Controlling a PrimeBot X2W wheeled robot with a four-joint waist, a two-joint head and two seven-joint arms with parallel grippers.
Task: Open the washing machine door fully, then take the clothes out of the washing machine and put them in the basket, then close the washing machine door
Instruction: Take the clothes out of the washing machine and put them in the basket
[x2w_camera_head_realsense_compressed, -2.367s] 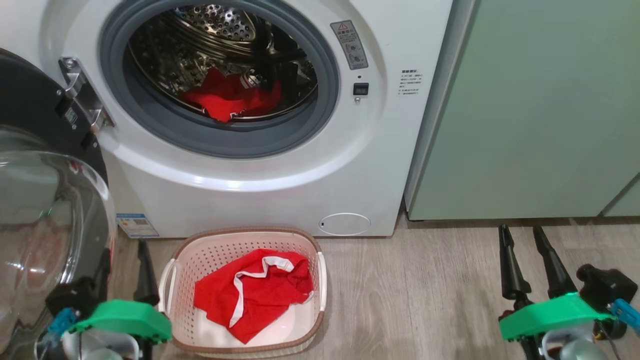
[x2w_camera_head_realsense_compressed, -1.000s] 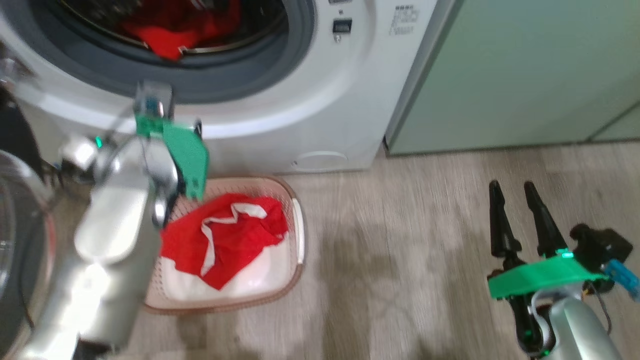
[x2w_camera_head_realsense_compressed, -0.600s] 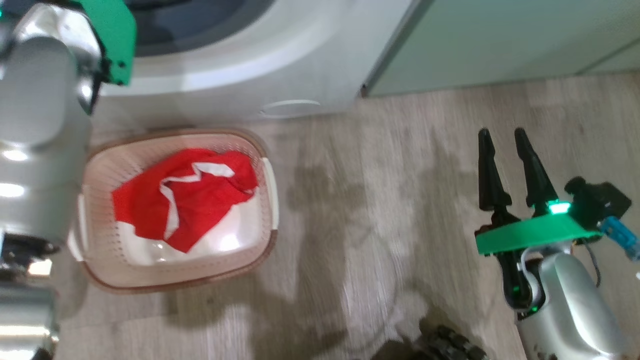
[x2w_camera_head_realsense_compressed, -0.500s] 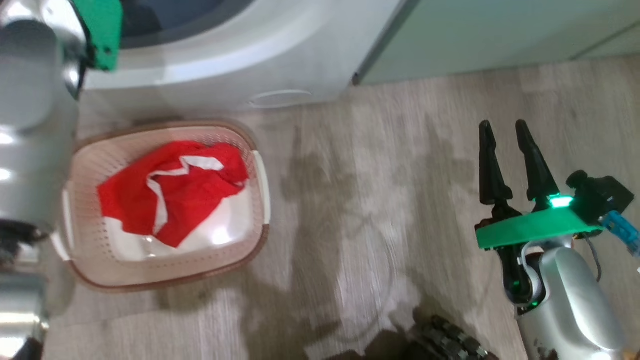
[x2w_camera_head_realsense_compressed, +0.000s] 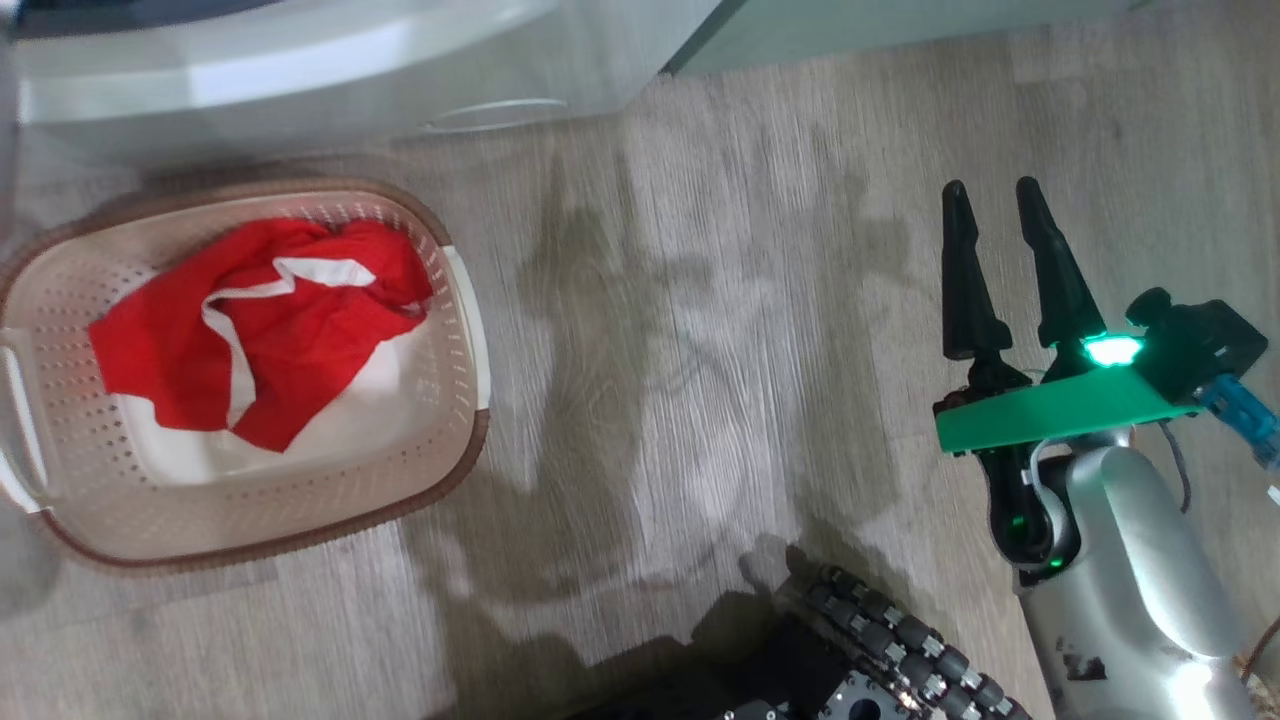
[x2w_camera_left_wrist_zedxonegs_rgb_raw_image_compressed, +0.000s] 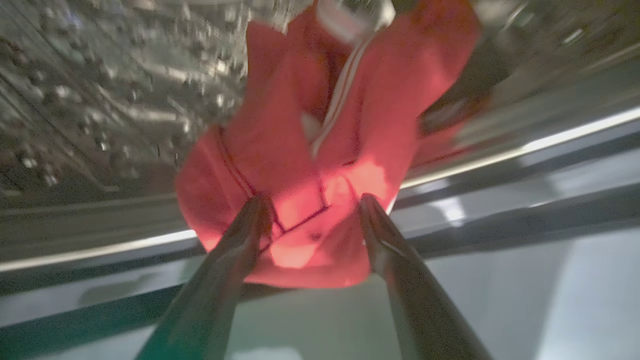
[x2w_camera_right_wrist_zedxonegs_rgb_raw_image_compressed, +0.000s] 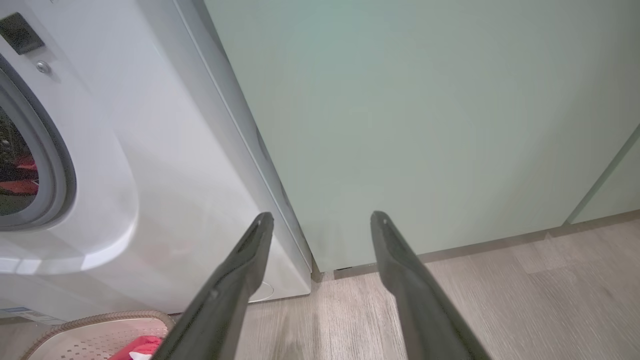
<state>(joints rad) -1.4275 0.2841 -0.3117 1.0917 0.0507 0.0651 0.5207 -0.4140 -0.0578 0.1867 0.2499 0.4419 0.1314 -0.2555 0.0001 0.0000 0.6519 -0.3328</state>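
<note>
The white washing machine (x2w_camera_head_realsense_compressed: 300, 60) runs along the top left of the head view. In the left wrist view my left gripper (x2w_camera_left_wrist_zedxonegs_rgb_raw_image_compressed: 314, 199) is open inside the steel drum (x2w_camera_left_wrist_zedxonegs_rgb_raw_image_compressed: 100, 100), its fingertips on either side of the near edge of the red clothes (x2w_camera_left_wrist_zedxonegs_rgb_raw_image_compressed: 340, 125) with white stripes. Below the machine stands the cream basket (x2w_camera_head_realsense_compressed: 430, 400), holding a red garment with white trim (x2w_camera_head_realsense_compressed: 250, 320). My right gripper (x2w_camera_head_realsense_compressed: 990, 184) hangs open over the floor at the right, holding nothing. The washing machine door is out of view.
Pale green cabinets (x2w_camera_right_wrist_zedxonegs_rgb_raw_image_compressed: 425, 125) stand to the right of the machine (x2w_camera_right_wrist_zedxonegs_rgb_raw_image_compressed: 150, 150). In the right wrist view the open right gripper (x2w_camera_right_wrist_zedxonegs_rgb_raw_image_compressed: 322, 215) faces them, the basket (x2w_camera_right_wrist_zedxonegs_rgb_raw_image_compressed: 90, 325) at the lower left. My wheeled base (x2w_camera_head_realsense_compressed: 880, 640) shows at the bottom, on wood floor (x2w_camera_head_realsense_compressed: 700, 350).
The head camera has tipped down, so the machine and basket have slid up and left in its picture. My left arm has reached forward out of the head view. The right gripper stays open.
</note>
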